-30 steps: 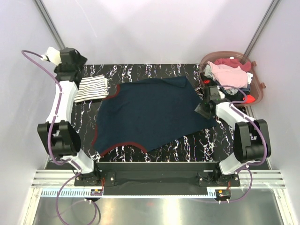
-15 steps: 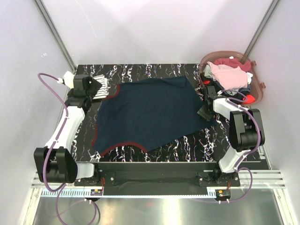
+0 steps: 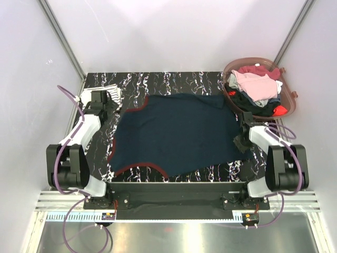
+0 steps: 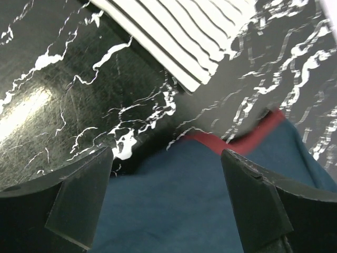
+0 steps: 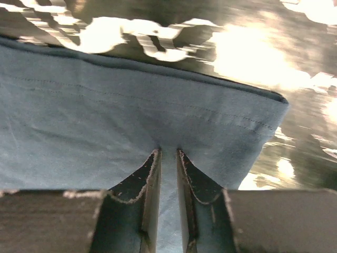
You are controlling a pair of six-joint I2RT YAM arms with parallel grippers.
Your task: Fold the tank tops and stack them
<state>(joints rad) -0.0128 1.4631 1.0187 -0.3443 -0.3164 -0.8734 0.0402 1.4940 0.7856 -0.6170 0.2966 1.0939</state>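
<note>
No writing, label, brand mark, number or sign can be read in any of the views.
</note>
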